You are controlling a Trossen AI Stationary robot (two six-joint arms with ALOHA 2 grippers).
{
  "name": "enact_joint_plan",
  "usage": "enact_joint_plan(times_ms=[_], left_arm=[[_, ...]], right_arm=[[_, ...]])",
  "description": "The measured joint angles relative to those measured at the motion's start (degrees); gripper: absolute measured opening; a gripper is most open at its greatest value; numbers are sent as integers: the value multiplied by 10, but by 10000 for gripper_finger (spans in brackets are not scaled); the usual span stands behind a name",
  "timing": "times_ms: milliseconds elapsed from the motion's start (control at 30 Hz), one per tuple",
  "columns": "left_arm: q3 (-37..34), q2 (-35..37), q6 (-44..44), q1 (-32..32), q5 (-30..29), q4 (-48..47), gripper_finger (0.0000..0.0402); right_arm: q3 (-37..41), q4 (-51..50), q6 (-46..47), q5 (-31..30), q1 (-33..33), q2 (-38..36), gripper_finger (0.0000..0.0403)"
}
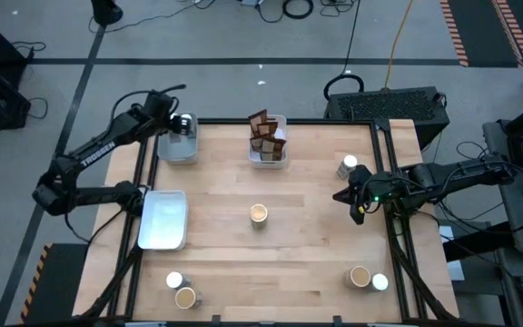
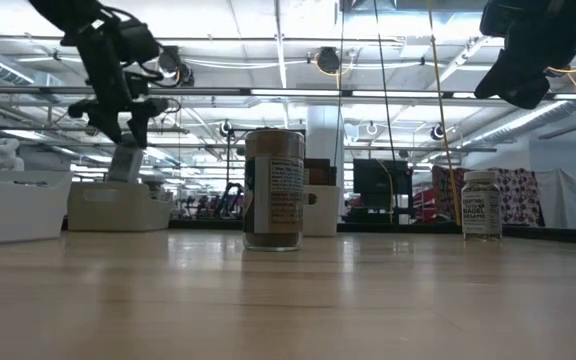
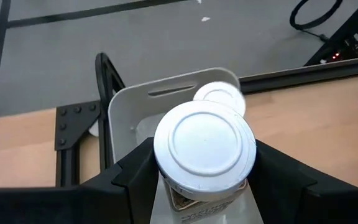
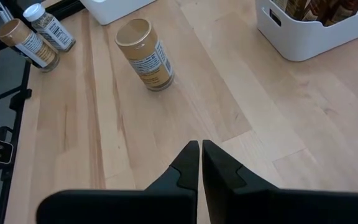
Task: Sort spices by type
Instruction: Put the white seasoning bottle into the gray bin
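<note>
The left gripper (image 3: 204,180) is clamping a white-topped jar (image 3: 204,149) between its two dark fingers, and only the left wrist view is showing this plainly: the jar is hanging over a white tray (image 3: 129,109) in which a second white lid (image 3: 219,96) is already sitting. In the high view the same gripper (image 1: 182,125) is hovering over that tray (image 1: 178,150) at the upper left of the table, but the jar itself is hard to make out there. The right gripper (image 4: 201,163) is hanging above bare wood at the right of the table with its fingers pressed together on nothing; the right wrist view is making that clear, while the high view is giving only a dark shape (image 1: 359,207). The high view is laying out the rest: brown packets (image 1: 267,136) are standing in the tray at top centre, a tan-topped jar (image 1: 259,214) is standing mid-table, a white-topped jar (image 1: 350,166) at the right edge, and mixed pairs are sitting at lower left (image 1: 181,289) and lower right (image 1: 369,278). A second pale tray (image 1: 163,220) is lying at the left. The low view is cutting off both arms at its top edge, and the pairs nearest the camera are not appearing in it.
</note>
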State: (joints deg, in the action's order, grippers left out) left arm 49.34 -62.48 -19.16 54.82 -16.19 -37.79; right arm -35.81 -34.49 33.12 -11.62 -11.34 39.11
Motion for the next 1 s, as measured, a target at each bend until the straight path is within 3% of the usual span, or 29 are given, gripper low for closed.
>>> enact_joint_plan(times_ms=[300,533,1000], left_arm=[[-5,-17,0,14,13,33,212],[-5,-69,5,25,10,46,212],[-5,-119,50,36,-42,120,212]], right_arm=[[0,0,0,0,0,0,0],[0,0,5,0,0,0,0],[0,0,22,0,0,0,0]])
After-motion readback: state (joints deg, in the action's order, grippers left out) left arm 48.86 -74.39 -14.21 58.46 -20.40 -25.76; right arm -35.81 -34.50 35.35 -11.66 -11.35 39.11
